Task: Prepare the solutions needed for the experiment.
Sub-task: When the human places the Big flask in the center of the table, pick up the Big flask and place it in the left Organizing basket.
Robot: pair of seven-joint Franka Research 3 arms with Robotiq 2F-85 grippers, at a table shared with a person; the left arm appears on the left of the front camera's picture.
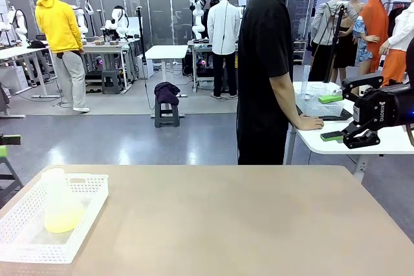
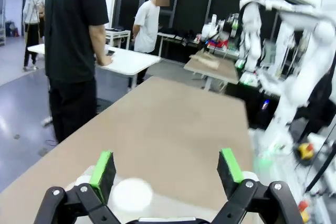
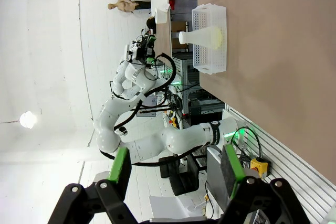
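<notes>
A translucent conical flask (image 1: 58,195) stands in a white mesh basket (image 1: 87,184) at the table's near left. The solutions (image 1: 63,219) are a pale yellow-green liquid pooled in its bottom. The right wrist view shows the flask (image 3: 197,36), liquid (image 3: 215,36) and basket (image 3: 210,65) far across the table. My right gripper (image 1: 337,118) hangs open and empty off the table's right edge, seen close as right gripper (image 3: 176,166). My left gripper (image 2: 167,170) is open and empty above the table's left end. A blurred white round shape (image 2: 131,195) lies low between its fingers.
A person in a black shirt (image 1: 262,63) stands at the far side, one hand on a white table (image 1: 362,140) behind. The tan tabletop (image 1: 226,218) is bare from the basket to the right edge. My left arm (image 3: 136,129) shows beyond the basket.
</notes>
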